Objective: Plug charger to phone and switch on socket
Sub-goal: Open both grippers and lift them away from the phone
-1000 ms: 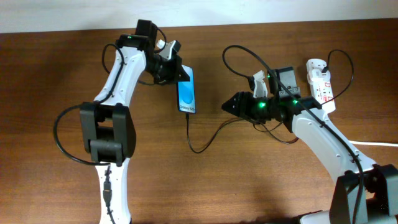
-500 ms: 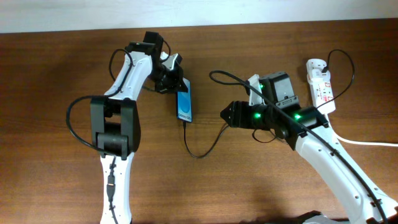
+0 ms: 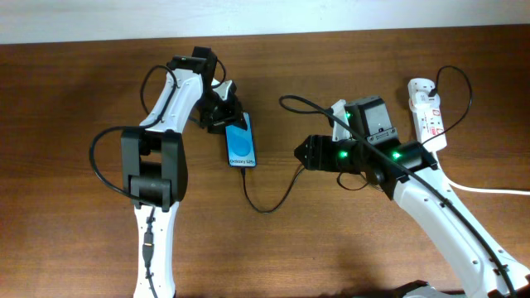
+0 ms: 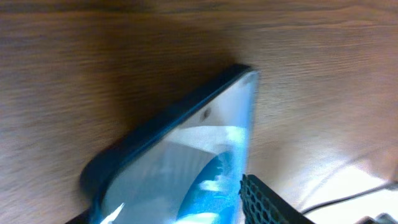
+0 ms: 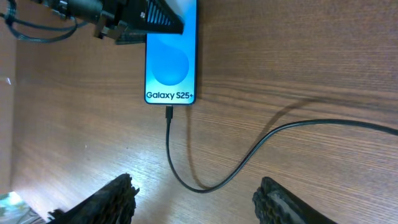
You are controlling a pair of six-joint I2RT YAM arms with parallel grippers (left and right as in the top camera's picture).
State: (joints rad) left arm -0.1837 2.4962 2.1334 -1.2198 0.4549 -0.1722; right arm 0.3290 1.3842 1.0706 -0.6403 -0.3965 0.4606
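The phone (image 3: 240, 147) lies on the wooden table with its blue screen up. It also shows in the right wrist view (image 5: 170, 56) and close up in the left wrist view (image 4: 186, 162). My left gripper (image 3: 222, 112) is letting go of the phone's top end. The charger (image 3: 267, 207), a thin black cable, has its plug in the phone's bottom port (image 5: 169, 113) and loops off to the right. My right gripper (image 3: 303, 153) is open and empty, hovering right of the phone over the cable loop (image 5: 199, 202). The white socket (image 3: 427, 112) lies at the far right.
A thick white cord (image 3: 497, 190) runs from the socket side off the right edge. The table's far edge (image 3: 331, 33) meets a white wall. The right arm's body lies between the phone and the socket.
The left gripper has lowered the phone onto the table, toward the front and a little to the left, turning it slightly. The right arm rose a little at first, then stayed still.
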